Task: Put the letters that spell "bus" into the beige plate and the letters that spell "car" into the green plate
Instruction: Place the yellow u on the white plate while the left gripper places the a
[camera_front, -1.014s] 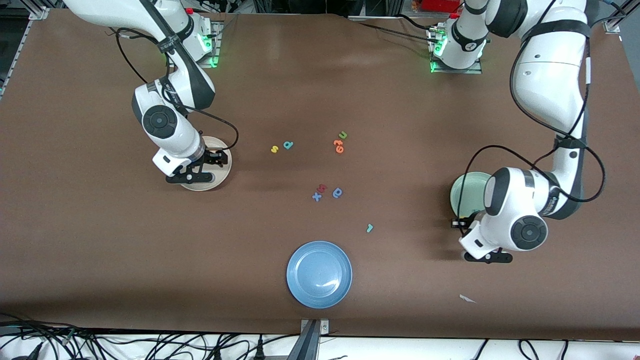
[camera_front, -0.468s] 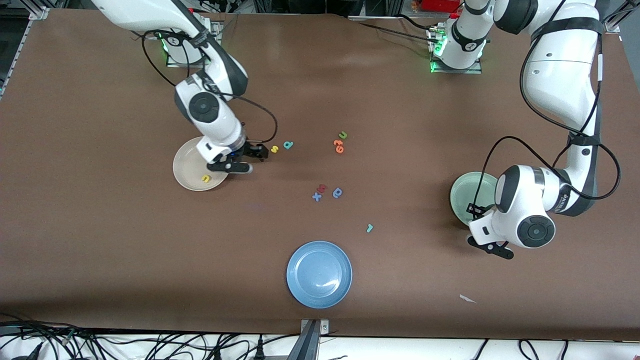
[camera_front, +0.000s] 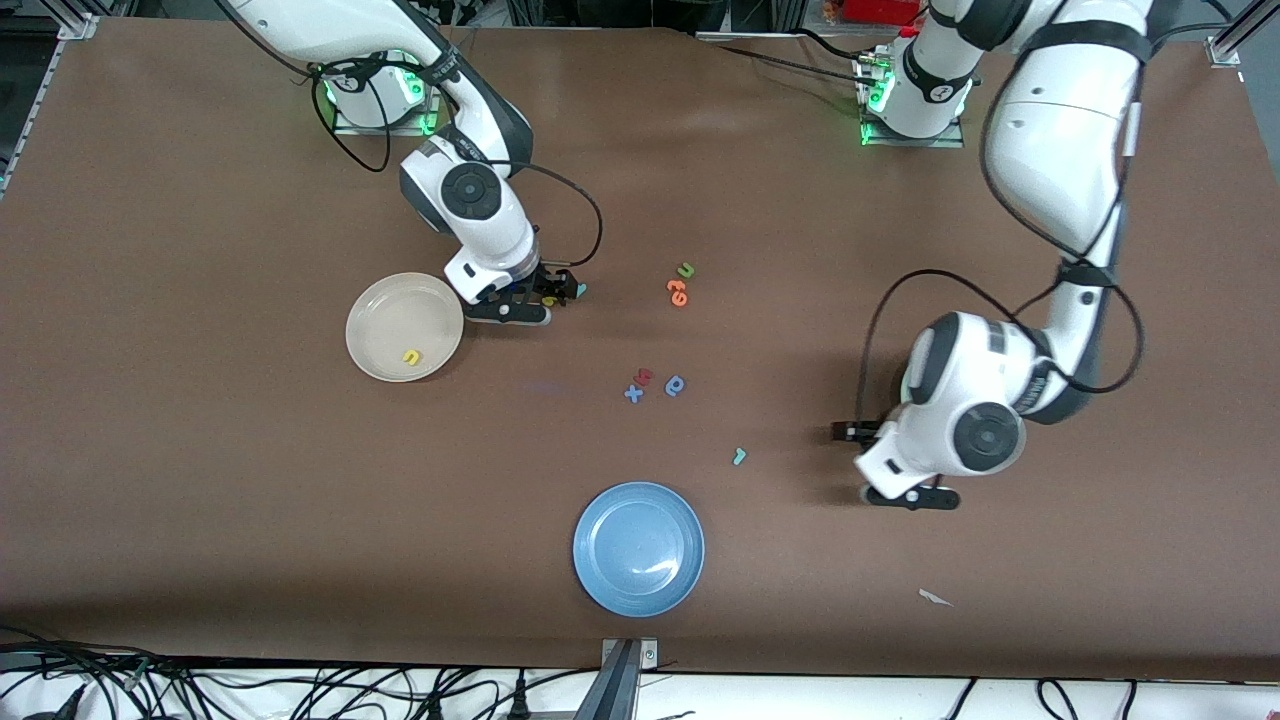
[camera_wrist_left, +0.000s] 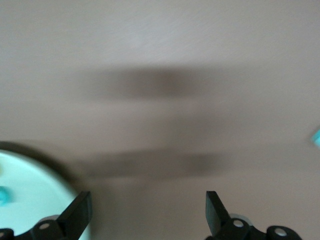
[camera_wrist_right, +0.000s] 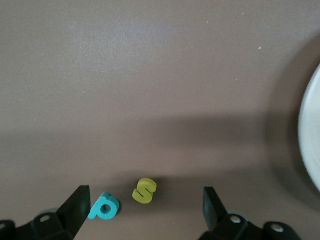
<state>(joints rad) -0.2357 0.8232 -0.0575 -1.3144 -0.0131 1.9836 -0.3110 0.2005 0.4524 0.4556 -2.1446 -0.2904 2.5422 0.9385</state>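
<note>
Since the earlier frames we see the right gripper (camera_front: 556, 292) has left the beige plate (camera_front: 385, 315), where the yellow "u" (camera_front: 411, 356) now lies, and hangs with fingers spread over the yellow "s" (camera_wrist_right: 144, 190) and teal "b" (camera_wrist_right: 104, 207) near mid-table. The left gripper (camera_front: 850, 432), fingers spread and empty, has swung off the green plate (camera_wrist_left: 30, 195) toward the table's middle. The teal "r" (camera_front: 739, 456) stays nearer the front edge, beside the blue plate (camera_front: 638, 548).

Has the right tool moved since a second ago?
Yes. The right tool has left the beige plate and now hangs open over the yellow s, toward the table's middle.
</note>
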